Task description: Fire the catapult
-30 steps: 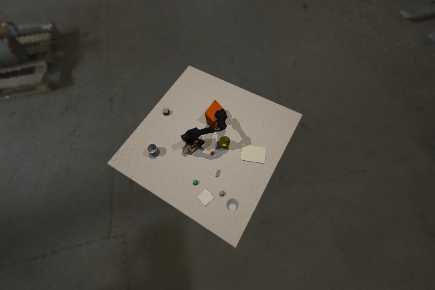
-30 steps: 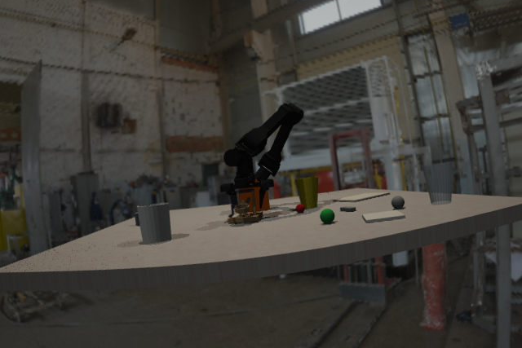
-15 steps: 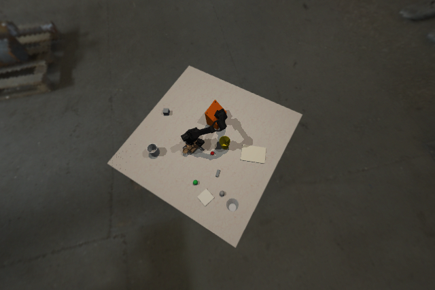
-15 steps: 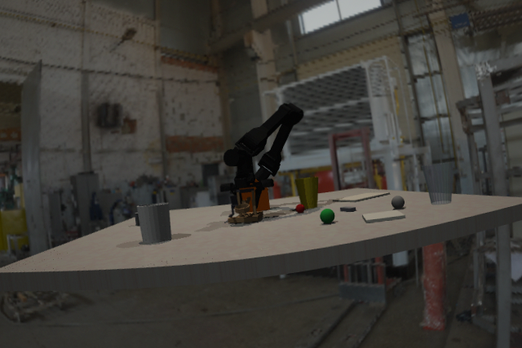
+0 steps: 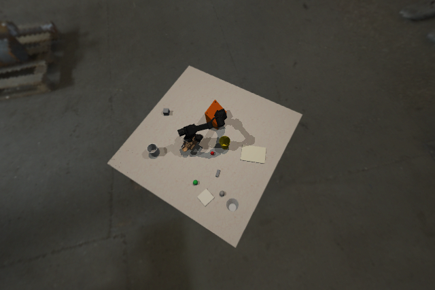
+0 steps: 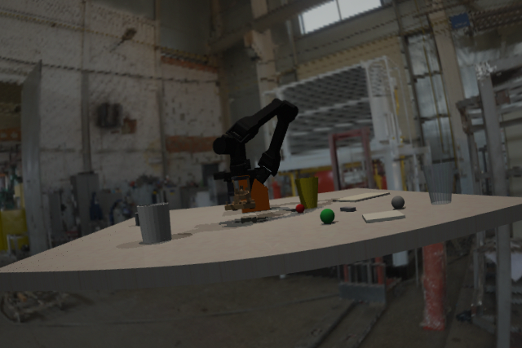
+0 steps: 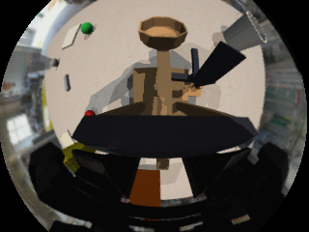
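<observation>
My gripper (image 5: 194, 136) (image 6: 241, 179) (image 7: 160, 137) is shut on the tan catapult (image 5: 189, 145) (image 6: 239, 204) (image 7: 164, 77); a dark crossbar hides the fingertips. The catapult hangs a little above the table, its shadow apart below it. Its launching cup (image 7: 162, 32) looks empty. A small red ball (image 5: 212, 152) (image 6: 299, 208) (image 7: 90, 113), a green ball (image 5: 195, 182) (image 6: 327, 216) (image 7: 87, 28) and a grey ball (image 5: 221, 193) (image 6: 397, 201) lie apart. An opaque pale grey mug (image 5: 152, 150) (image 6: 155, 222) (image 7: 239, 34) and a pale ribbed see-through cup (image 5: 232, 205) (image 6: 438, 184) stand upright. Neither looks plainly white.
A yellow cup (image 5: 224, 142) (image 6: 307, 192) stands beside the red ball. An orange block (image 5: 214, 108) (image 6: 259, 199) is near the arm's base. Two cream slabs, one large (image 5: 253, 154) and one small (image 5: 205, 197), a grey bar (image 5: 217, 173) and a dark cube (image 5: 166, 112) also lie there.
</observation>
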